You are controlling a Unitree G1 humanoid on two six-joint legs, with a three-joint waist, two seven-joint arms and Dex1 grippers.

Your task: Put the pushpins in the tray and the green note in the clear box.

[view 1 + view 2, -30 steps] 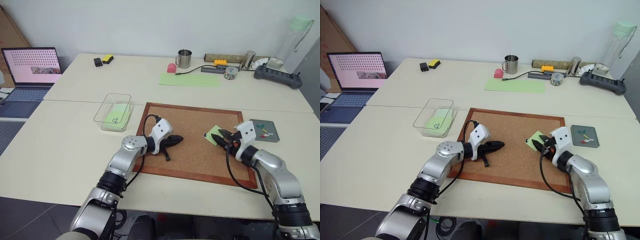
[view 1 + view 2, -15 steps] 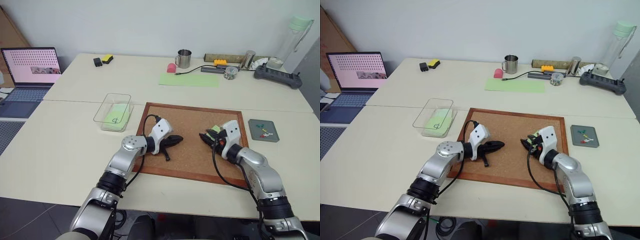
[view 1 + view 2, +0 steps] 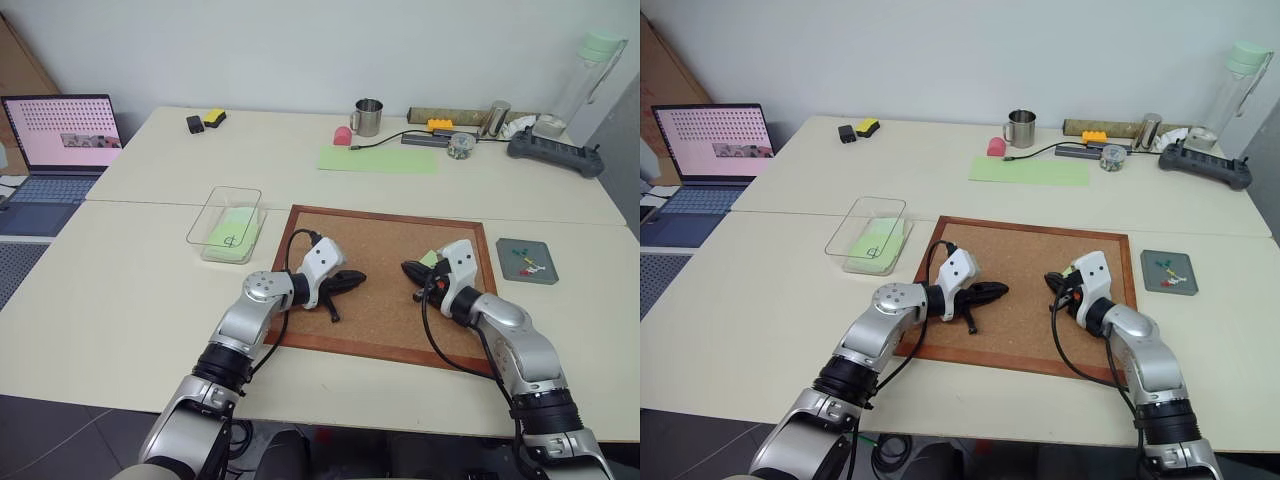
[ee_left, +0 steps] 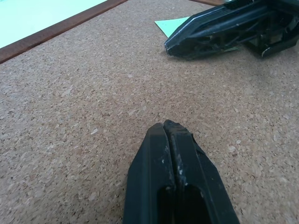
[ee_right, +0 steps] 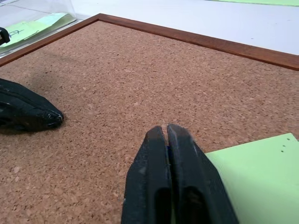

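Observation:
The green note [image 5: 254, 172] lies on the cork board [image 3: 380, 235], mostly covered by my right gripper [image 3: 406, 268]. That gripper is shut, its tips low over the board just past the note's edge; I cannot tell whether it pinches anything. My left gripper [image 3: 358, 276] is shut and empty, resting on the board's middle a short way from the right one. The grey tray [image 3: 510, 247] sits on the table right of the board, with a few pushpins [image 3: 528, 263] in it. The clear box [image 3: 226, 222] stands left of the board.
A green note with a black scribble [image 3: 232, 230] lies inside the clear box. On the far table are a large green sheet [image 3: 378, 158], a metal mug [image 3: 368, 117], cables, a power strip [image 3: 555, 152] and a bottle [image 3: 592, 65]. A laptop [image 3: 60, 130] stands at far left.
My right gripper has moved left across the green note and shut its fingers. The left arm has stayed still.

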